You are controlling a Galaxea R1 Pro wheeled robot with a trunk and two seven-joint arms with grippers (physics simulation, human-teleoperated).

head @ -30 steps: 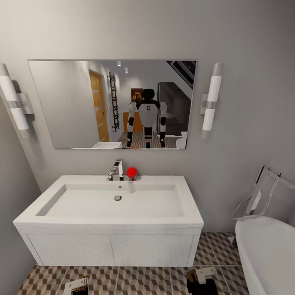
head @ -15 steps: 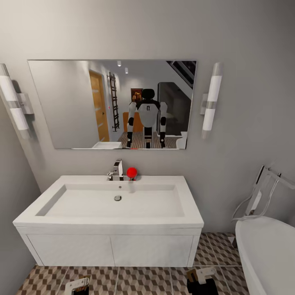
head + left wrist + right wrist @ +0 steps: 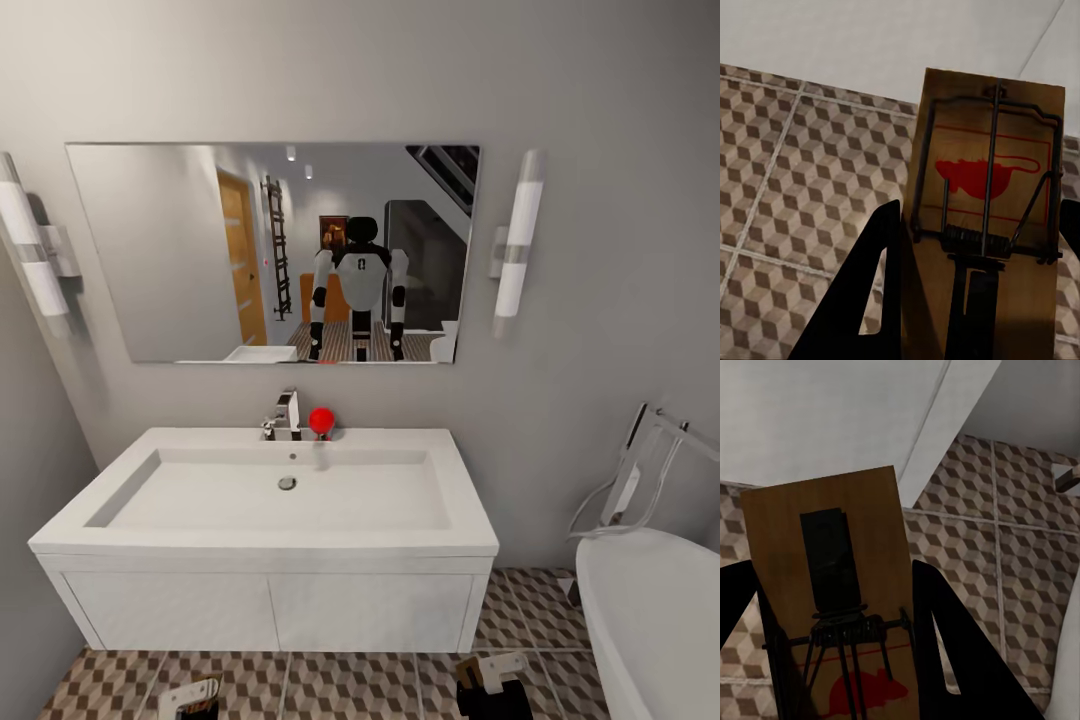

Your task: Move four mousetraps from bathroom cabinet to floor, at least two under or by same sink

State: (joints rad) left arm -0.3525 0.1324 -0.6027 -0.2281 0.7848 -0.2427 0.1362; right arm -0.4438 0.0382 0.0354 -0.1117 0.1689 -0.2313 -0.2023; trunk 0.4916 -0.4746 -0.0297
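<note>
i face a white vanity (image 3: 270, 600) with a sink basin (image 3: 280, 495) sunk into its top, a chrome tap (image 3: 285, 415) and a red ball (image 3: 321, 421) at the back rim, and a mirror (image 3: 270, 255) above that reflects me. the basin holds nothing i can see. a white bathtub (image 3: 650, 620) stands at my right. below the vanity runs the bathroom floor (image 3: 350, 685), tiled in a brown, beige and white cube pattern. my left jaws (image 3: 975, 292) are clenched on a mousetrap (image 3: 982, 225): the dark fingers (image 3: 862, 300) press its two long edges, and its long axis runs straight out along the fingers, free end away from me, over the tiles and toward the white vanity front. its wire and red mouse print face the camera, with the spring coil near my grip. my right jaws (image 3: 840, 660) grasp a second mousetrap (image 3: 832, 585) the same way, long axis along the fingers (image 3: 960, 660), its plain end with a dark tab pointing outward, the spring and red print close to my grip. both traps hang above the floor, not on it. in the head view my left jaws (image 3: 190, 697) and right jaws (image 3: 490, 680) sit low over the tiles in front of the vanity, each showing a tan board end.
</note>
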